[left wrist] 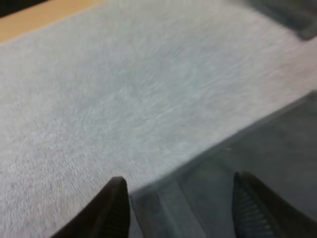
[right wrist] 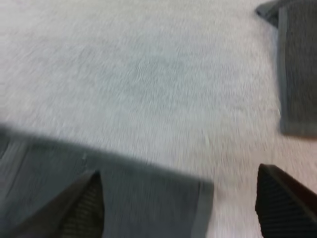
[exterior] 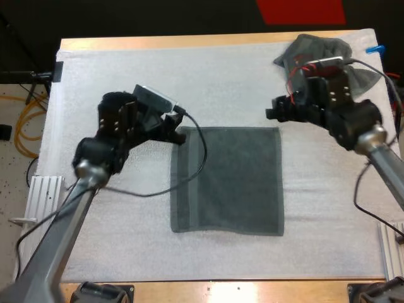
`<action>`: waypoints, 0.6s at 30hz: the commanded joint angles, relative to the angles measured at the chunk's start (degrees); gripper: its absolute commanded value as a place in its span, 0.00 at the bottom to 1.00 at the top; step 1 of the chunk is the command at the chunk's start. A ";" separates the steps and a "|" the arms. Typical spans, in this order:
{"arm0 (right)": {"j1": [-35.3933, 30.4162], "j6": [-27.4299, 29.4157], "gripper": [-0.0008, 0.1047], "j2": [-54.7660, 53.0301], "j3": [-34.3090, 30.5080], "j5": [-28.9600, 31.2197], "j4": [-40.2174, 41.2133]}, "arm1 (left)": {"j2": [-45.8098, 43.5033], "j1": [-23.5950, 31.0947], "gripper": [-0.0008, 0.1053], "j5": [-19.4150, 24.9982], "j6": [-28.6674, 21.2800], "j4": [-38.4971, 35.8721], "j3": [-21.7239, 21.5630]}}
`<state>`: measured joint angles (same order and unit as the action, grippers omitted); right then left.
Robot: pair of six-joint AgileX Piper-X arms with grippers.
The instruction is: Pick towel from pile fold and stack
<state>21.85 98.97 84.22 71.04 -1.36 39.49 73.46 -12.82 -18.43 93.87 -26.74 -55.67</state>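
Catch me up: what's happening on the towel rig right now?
A grey-green towel lies spread flat in the middle of the white mat. The left gripper is at the towel's far left corner and the right gripper is by its far right corner. Both are open and have not gripped it yet. A crumpled towel sits at the mat's far right corner, behind the right arm.

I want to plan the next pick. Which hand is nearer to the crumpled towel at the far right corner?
Right. The right hand hovers close by the crumpled towel, on its near side; the left hand is far away, at the flat towel's far left corner.
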 commanded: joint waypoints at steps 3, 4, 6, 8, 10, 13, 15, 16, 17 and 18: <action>0.27 0.16 0.60 -5.71 0.51 -1.97 7.35 | -7.01 -0.03 0.44 -1.04 0.18 -6.91 -0.53; 0.54 0.16 0.60 -7.33 0.51 -1.98 8.99 | -9.29 -0.03 0.44 -1.04 0.18 -8.65 -0.53; 1.43 0.16 0.60 -10.41 0.51 -1.98 12.07 | -13.33 -0.03 0.44 -1.04 0.18 -11.58 -0.53; 3.02 -0.03 0.60 -14.13 0.43 -1.98 15.68 | -17.93 -0.03 0.44 -1.04 0.18 -14.29 -0.53; 4.45 -0.74 0.60 -17.08 0.23 -1.98 18.17 | -21.86 -0.03 0.44 -1.04 0.18 -17.18 -0.53; 6.58 -3.66 0.60 -22.05 -1.35 -1.98 20.80 | -27.40 -0.03 0.46 -1.04 0.18 -23.17 -0.53; 8.04 -6.42 0.61 -25.20 -3.05 -1.98 22.51 | -30.15 -0.03 0.52 -1.04 0.27 -27.86 -0.53; 8.73 -8.11 0.61 -27.05 -4.22 -1.98 23.57 | -31.38 -0.03 0.56 -1.04 0.67 -30.34 -0.53; 9.49 -9.99 0.61 -29.35 -5.68 -1.98 24.86 | -32.75 -0.03 0.58 -1.04 1.11 -32.76 -0.53; 9.85 -11.02 0.61 -30.79 -6.45 -1.89 25.68 | -33.79 -0.03 0.59 -1.04 1.26 -34.36 -0.53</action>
<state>31.69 88.80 53.82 64.57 -3.19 64.21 39.97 -12.82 -19.14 94.48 -59.96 -55.82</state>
